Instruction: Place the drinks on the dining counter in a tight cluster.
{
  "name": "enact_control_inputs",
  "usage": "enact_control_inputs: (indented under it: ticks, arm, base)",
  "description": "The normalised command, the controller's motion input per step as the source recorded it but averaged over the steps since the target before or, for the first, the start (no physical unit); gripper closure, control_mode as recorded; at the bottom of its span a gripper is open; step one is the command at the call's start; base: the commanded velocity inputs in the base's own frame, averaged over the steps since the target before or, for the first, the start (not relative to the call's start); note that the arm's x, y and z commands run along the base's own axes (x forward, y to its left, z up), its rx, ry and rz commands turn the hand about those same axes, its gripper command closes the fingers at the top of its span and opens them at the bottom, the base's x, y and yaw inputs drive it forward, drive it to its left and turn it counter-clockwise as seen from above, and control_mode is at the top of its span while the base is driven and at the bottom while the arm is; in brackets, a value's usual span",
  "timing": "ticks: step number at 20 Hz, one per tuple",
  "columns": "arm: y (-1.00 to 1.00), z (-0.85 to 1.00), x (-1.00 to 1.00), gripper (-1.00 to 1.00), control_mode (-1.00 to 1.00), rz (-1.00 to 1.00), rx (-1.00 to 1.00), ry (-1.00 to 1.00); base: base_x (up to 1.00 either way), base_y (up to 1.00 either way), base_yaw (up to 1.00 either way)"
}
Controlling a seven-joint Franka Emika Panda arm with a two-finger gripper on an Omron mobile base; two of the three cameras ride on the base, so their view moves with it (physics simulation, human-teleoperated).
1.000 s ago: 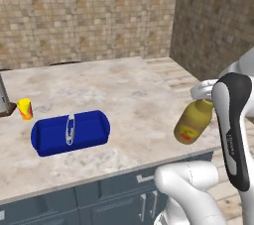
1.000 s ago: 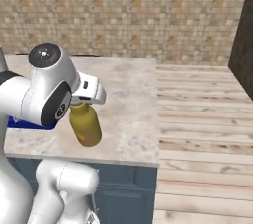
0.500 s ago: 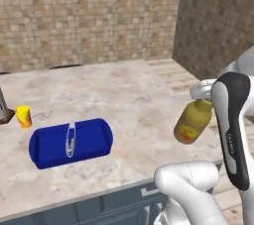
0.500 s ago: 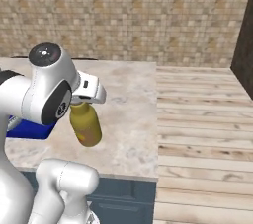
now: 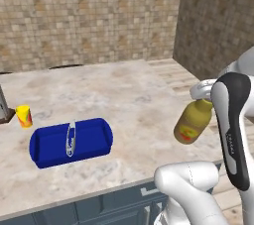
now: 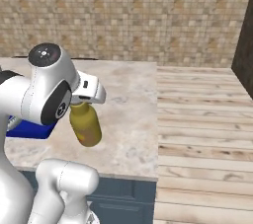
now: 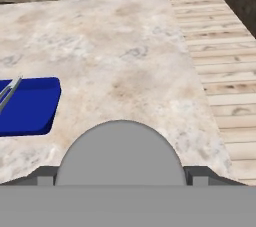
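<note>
The gripper (image 6: 83,100) is clasping the mustard-yellow bottle (image 5: 193,121) by its grey cap (image 7: 120,153), hanging tilted at mid-right of the left base view. Gripped so high, it is likely risking swinging and toppling when set on the dining counter (image 5: 124,95), or landing near the edge.

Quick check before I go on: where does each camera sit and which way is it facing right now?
Left base view: behind-left, looking over the dining counter at the blue tray; white arm at right carries the mustard bottle.
Right base view: behind-right, over the counter's end and wood floor; arm at left.
Hand view: looks down past the bottle's grey cap.
All share counter, tray and bottle.
</note>
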Motion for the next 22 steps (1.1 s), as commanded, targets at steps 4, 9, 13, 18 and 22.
enact_control_inputs:
  ticks: [4, 9, 13, 18, 22]
  arm:
    - [0.00, 0.00, 0.00, 1.00, 1.00, 0.00, 0.00, 0.00]
    - [0.13, 0.12, 0.68, 1.00, -1.00, 0.19, -0.03, 0.07]
    - [0.37, 0.27, 0.75, 1.00, -1.00, 0.19, -0.16, 0.23]
    - [0.04, 0.04, 0.51, 1.00, -1.00, 0.06, -0.06, 0.07]
    - [0.00, -0.27, 0.77, 1.00, -1.00, 0.00, 0.00, 0.00]
  base:
    - [0.30, 0.00, 0.01]
    - [0.00, 0.00, 0.00]
    - [0.00, 0.00, 0.00]
    - [0.00, 0.00, 0.00]
    - [0.00, 0.00, 0.00]
